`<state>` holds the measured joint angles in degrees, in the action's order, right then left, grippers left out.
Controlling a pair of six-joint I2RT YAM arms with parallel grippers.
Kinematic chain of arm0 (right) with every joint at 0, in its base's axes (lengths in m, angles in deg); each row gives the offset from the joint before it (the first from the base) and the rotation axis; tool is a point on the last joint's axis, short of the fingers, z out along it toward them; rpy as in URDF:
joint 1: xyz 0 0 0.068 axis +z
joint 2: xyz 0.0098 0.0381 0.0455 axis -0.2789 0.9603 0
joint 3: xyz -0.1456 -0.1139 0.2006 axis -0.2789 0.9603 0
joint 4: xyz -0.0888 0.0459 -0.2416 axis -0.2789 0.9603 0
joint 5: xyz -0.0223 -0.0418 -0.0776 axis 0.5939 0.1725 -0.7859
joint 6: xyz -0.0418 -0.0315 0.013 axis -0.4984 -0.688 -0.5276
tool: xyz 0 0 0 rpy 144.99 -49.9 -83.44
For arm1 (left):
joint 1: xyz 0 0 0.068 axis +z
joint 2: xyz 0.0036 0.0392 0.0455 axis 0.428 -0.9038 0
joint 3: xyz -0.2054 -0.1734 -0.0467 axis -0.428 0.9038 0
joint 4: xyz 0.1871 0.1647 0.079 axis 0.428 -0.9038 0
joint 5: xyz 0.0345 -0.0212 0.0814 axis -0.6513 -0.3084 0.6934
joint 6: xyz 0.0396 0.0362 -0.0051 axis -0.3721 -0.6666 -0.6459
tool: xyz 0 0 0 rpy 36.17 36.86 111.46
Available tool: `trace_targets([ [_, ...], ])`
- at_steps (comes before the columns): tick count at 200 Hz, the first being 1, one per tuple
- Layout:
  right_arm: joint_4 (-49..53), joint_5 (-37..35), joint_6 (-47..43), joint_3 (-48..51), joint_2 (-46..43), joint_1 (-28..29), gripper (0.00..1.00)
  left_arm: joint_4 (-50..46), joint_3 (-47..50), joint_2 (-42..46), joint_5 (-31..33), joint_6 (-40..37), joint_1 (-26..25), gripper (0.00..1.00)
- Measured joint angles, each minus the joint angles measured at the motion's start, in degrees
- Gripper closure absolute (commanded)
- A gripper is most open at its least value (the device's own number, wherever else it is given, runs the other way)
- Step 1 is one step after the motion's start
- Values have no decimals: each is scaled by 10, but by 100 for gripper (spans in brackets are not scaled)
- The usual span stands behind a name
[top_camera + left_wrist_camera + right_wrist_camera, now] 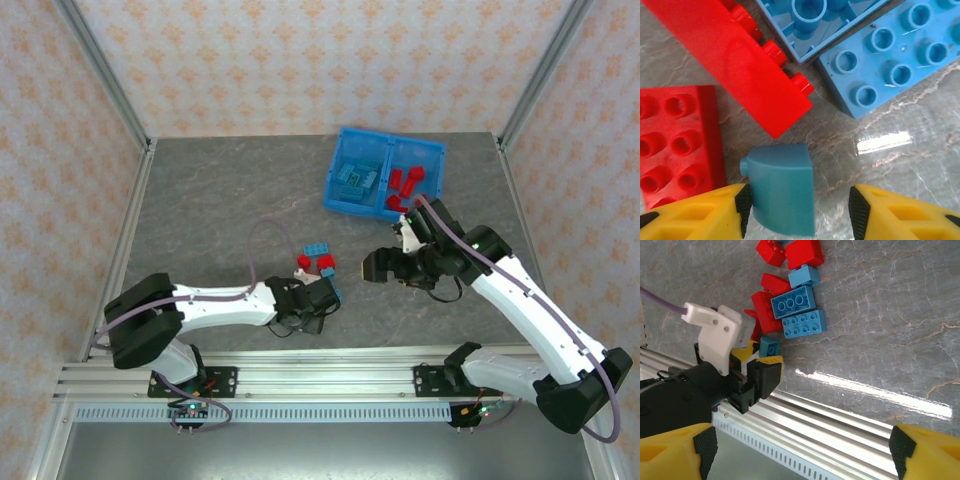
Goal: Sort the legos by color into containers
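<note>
On marbled tabletop [900,150], left pincer [800,210] gapes around a rounded brick [782,195], right pincer [802,447] spread.

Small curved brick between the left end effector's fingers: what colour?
The brick is light blue, slightly teal; clearest in the left wrist view.

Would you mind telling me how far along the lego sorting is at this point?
Done: blue bricks lie in the bin's left compartment, red ones in its right. In hand: the left gripper straddles a small blue brick on the table, one pad touching it, not yet lifted. The right gripper is open and empty. Left: a mixed pile of red and blue bricks beside that brick.
</note>
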<state>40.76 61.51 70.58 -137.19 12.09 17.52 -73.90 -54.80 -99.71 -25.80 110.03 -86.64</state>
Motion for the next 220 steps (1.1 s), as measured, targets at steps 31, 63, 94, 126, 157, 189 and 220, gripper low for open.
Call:
trace_targets([
  [31, 0, -6, 4, 0, 0, 0, 10, 13, -4, -24, 10, 0, -2, 45],
  [63, 0, -9, 7, 0, -2, 0, 10, 20, -3, -32, 23, 0, -2, 50],
  [94, 0, -16, 10, 0, -3, 0, 10, 26, -6, -37, 30, -1, -2, 63],
  [126, 0, -27, 18, 0, -9, 0, 10, 30, -6, -34, 30, 0, -2, 64],
  [157, -1, -45, 28, -3, -23, 0, 10, 6, -12, 1, 33, -2, -2, 64],
  [189, -7, -75, 44, -9, -46, 0, 10, -21, -83, 63, 62, -23, -2, 65],
  [220, -23, -133, 75, -12, -95, 0, 10, -18, -204, 43, 102, -78, 3, 65],
])
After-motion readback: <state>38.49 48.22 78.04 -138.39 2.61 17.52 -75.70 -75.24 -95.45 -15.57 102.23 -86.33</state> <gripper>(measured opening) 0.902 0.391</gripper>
